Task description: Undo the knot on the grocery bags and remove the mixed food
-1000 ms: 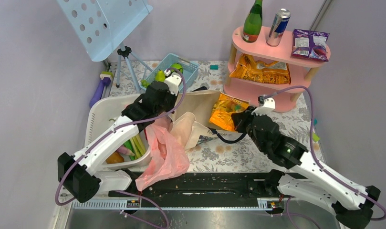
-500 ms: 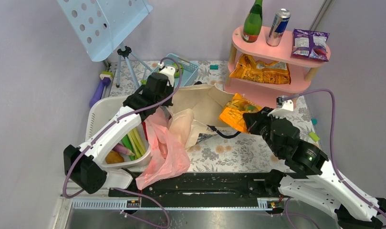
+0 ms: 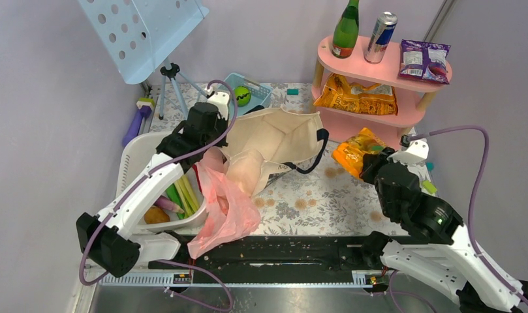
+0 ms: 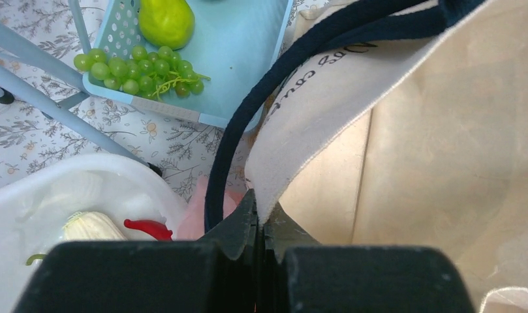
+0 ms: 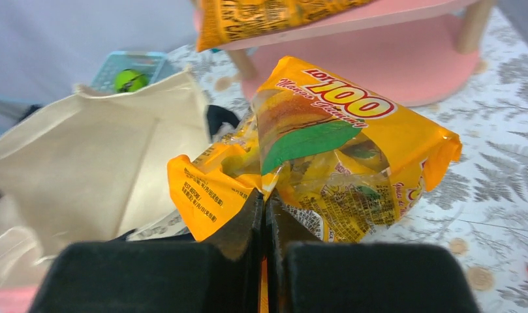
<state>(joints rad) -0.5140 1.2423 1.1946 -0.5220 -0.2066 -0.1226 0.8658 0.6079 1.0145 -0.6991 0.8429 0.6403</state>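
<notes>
The beige canvas tote (image 3: 274,140) lies open on the floral table, and my left gripper (image 3: 217,130) is shut on its rim. In the left wrist view the cloth edge (image 4: 294,150) is pinched between the jaws of the left gripper (image 4: 261,215), and the black handle (image 4: 241,137) loops past them. The pink plastic bag (image 3: 225,208) sags, crumpled, in front of the tote. My right gripper (image 3: 371,164) is shut on an orange snack packet (image 3: 352,151) and holds it above the table, right of the tote. The right gripper (image 5: 265,205) grips that packet (image 5: 339,143) by its bunched-up middle.
A white tub (image 3: 132,156) at the left holds leeks (image 3: 186,195). The blue basket (image 4: 241,45) behind holds a pear (image 4: 166,19) and grapes (image 4: 134,68). The pink shelf (image 3: 388,114) at the back right carries a green bottle (image 3: 346,29), a can (image 3: 380,37) and crisp packets (image 3: 356,96). A tripod stand (image 3: 173,81) rises at the back left.
My right gripper has carried the orange packet out of the tote and to the right. My left gripper has pulled the tote's rim back, spreading the bag open.
</notes>
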